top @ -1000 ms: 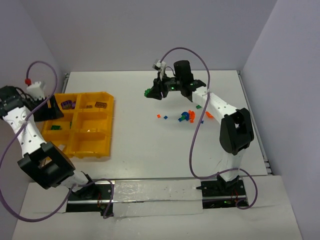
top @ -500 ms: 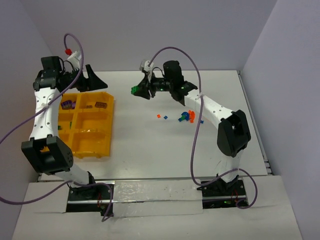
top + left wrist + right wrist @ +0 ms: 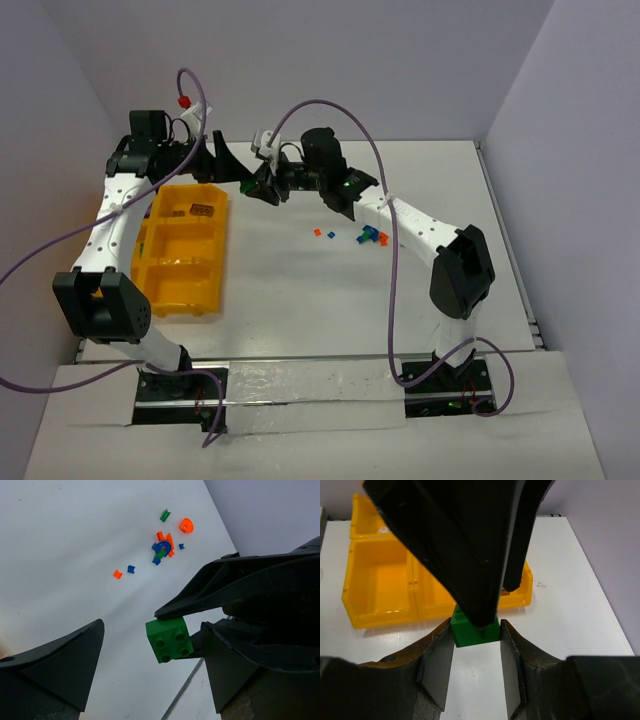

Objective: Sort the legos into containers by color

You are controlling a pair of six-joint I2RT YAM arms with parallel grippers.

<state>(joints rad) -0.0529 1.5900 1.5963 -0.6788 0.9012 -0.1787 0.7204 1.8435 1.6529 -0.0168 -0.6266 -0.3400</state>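
A green lego brick (image 3: 246,185) hangs in the air by the tray's far right corner, with my right gripper (image 3: 262,185) shut on it. In the right wrist view the brick (image 3: 475,632) sits squeezed between the right gripper's (image 3: 476,630) two pads. My left gripper (image 3: 230,168) meets it from the left, open, one finger on each side of the brick (image 3: 169,639) without touching it. The left gripper (image 3: 152,625) is empty. The yellow-orange tray of containers (image 3: 222,250) lies at the left, with a few small bricks in its far bins.
Loose legos lie mid-table: a blue, green and orange cluster (image 3: 368,236), an orange bit (image 3: 317,232) and a blue bit (image 3: 330,235). The left wrist view shows the same cluster (image 3: 162,545) and an orange round piece (image 3: 186,525). Purple cables arc over both arms.
My left arm swung from over the tray up and right to the right gripper, its jaws widening. The right gripper carried the green brick leftward toward the tray.
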